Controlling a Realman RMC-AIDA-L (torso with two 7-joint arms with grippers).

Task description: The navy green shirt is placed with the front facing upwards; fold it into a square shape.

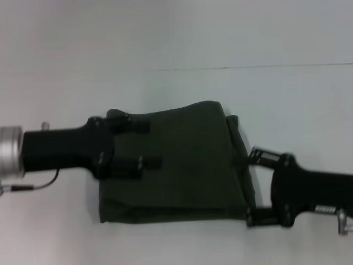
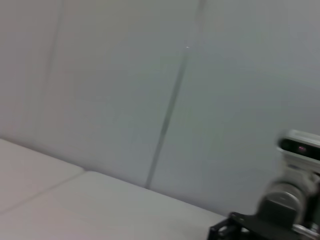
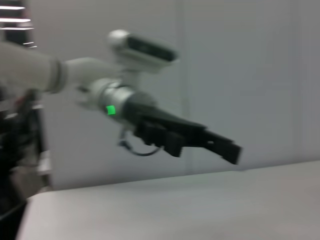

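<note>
The navy green shirt lies on the white table, folded into a rough square, with no lettering showing. My left gripper reaches in from the left over the shirt's left part, its two fingers spread apart and open. The right wrist view shows that gripper raised above the table with no cloth in it. At the shirt's right edge, my right gripper stands open, one fingertip near the middle of that edge and the other near the lower right corner. Neither wrist view shows the shirt.
A thin dark seam runs across the white table behind the shirt. In the left wrist view the right arm's wrist shows at the far edge. The left arm's wrist camera shows in the right wrist view.
</note>
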